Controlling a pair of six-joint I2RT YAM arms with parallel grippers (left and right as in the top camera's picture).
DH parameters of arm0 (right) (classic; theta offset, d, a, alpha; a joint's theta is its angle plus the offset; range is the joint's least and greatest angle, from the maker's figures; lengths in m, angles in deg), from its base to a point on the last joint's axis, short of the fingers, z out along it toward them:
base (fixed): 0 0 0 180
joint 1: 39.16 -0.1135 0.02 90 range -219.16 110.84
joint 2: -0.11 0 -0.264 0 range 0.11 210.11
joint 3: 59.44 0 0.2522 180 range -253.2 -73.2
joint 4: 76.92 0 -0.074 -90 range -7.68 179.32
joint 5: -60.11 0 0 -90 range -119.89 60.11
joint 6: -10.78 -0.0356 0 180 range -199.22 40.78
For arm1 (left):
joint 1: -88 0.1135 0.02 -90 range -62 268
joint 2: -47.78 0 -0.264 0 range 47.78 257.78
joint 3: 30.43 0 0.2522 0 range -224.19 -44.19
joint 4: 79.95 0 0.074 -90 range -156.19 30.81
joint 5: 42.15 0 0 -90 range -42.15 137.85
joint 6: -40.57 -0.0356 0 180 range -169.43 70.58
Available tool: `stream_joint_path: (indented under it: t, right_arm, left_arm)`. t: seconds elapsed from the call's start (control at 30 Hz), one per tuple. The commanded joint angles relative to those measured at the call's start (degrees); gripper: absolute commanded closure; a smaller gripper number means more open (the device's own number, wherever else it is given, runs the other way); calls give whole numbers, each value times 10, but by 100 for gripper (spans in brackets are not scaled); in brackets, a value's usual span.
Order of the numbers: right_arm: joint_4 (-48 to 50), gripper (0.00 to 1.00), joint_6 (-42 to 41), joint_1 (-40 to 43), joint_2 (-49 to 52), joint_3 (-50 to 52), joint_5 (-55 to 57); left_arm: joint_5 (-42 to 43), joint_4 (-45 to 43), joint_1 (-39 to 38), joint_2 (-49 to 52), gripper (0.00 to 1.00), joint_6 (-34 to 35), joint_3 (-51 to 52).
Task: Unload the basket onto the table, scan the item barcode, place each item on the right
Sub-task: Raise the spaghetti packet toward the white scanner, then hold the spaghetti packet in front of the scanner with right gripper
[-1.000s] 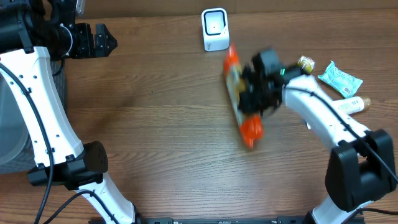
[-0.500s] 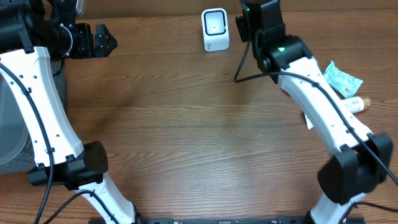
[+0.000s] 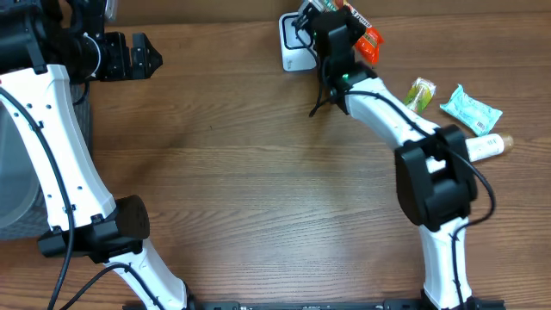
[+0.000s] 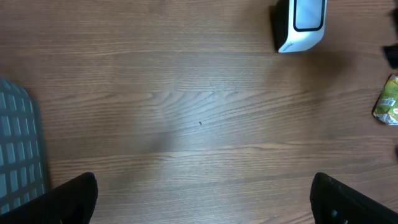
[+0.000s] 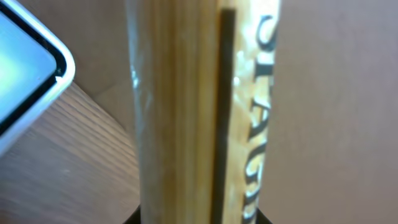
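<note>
Right gripper [image 3: 334, 33]: I carried the spaghetti packet [image 5: 186, 112], clamped in its jaws, to the scanner [image 3: 291, 58]. Left gripper [image 4: 205, 199]: jaws stayed apart.

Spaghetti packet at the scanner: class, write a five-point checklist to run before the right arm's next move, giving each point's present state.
1. Grip: right tool shut on the spaghetti packet: ok.
2. Position: packet held close to the scanner: ok.
3. Barcode turned toward the scanner: cannot tell, no barcode shows.
4. Other arm: left tool open, far from the scanner: ok.
5. Clutter: green packet, teal packet and bottle lie apart from the scanner: ok.
</note>
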Motion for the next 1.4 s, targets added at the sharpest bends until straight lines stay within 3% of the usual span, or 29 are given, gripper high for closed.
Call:
stream_joint_path:
  t: [0.0, 0.17, 0.97, 1.23, 1.37]
  right_arm:
    - [64, 96, 113, 0, 12, -15, 42]
    - [141, 96, 153, -1, 55, -15, 68]
    - [139, 96, 153, -1, 75, -15, 89]
    - [253, 96, 186, -7, 75, -15, 167]
    - [235, 96, 198, -23, 75, -15, 169]
  left_arm:
    - [8, 0, -5, 6, 0, -2, -1]
    - [8, 0, -5, 6, 1, -2, -1]
    - [8, 0, -5, 6, 0, -2, -1]
    - [8, 0, -5, 6, 1, -2, -1]
    - [8, 0, -5, 6, 1, -2, -1]
